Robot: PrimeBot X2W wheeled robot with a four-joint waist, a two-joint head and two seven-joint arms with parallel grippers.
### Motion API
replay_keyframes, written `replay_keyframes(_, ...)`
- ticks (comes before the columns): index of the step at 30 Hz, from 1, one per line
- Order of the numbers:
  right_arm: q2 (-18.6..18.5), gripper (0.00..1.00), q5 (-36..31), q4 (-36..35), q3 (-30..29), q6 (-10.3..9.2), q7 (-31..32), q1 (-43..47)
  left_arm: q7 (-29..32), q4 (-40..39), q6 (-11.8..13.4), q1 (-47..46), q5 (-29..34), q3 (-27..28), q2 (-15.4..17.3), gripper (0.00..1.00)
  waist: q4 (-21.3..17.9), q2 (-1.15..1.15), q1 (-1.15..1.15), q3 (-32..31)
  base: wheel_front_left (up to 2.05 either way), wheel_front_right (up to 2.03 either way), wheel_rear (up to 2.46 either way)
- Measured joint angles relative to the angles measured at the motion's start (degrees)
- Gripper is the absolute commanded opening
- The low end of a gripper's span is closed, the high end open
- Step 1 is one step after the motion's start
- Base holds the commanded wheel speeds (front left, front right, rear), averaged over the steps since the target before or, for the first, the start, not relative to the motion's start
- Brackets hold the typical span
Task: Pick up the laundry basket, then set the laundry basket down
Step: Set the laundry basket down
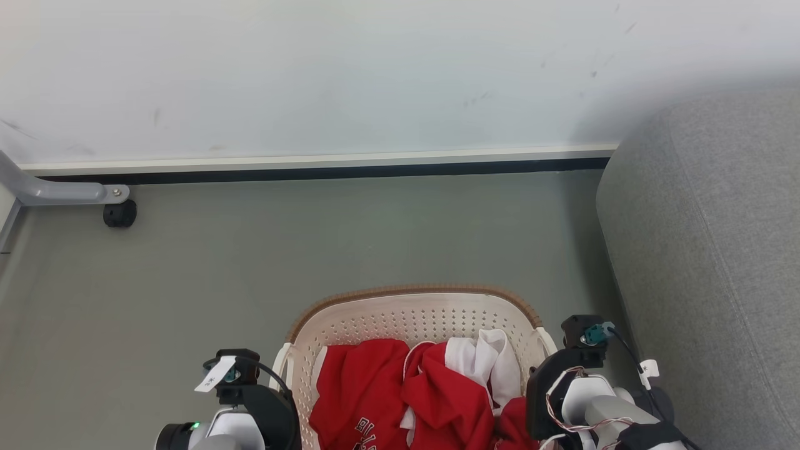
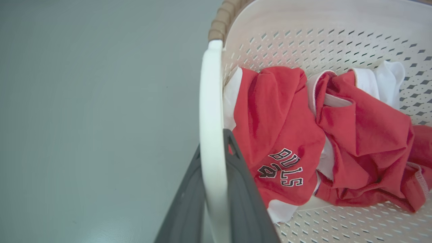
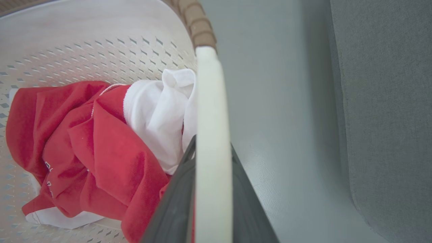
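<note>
Clenched on the white handle [image 2: 211,101] of the laundry basket [image 2: 320,37], my left fingers [image 2: 243,202] straddle it; my right fingers [image 3: 175,202] clamp the opposite handle [image 3: 211,101]. From the head, the basket sits between my wrists, with the grey sofa [image 1: 719,250] just beside. Uneven arms could tip out the red jersey [image 1: 362,387] or knock the sofa

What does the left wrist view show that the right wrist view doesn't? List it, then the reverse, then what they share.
Left wrist: left end effector closed on the left handle, readable BULLS lettering. Right wrist: right end effector closed on the right handle, grey sofa. Shared: laundry basket with brown rim, red jersey, white garment, grey floor.
</note>
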Motion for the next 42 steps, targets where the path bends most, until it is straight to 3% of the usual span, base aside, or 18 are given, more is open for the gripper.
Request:
replay_keyframes(20, 0.0, 0.00, 0.5, 0.3, 0.8, 0.00, -1.5, -2.3, -0.6, -0.1, 0.0, -1.2, -0.1, -0.4, 0.1, 0.00, 0.1, 0.00, 0.00, 4.2, 0.00, 0.00, 0.00)
replay_keyframes(42, -0.3, 0.00, 0.0, 2.4, 0.3, 0.01, -6.8, -12.0, -2.9, -2.3, 0.1, -9.7, -0.1, -0.5, 0.5, 0.00, 1.4, 0.00, 0.01, 18.0, 0.00, 0.00, 0.00)
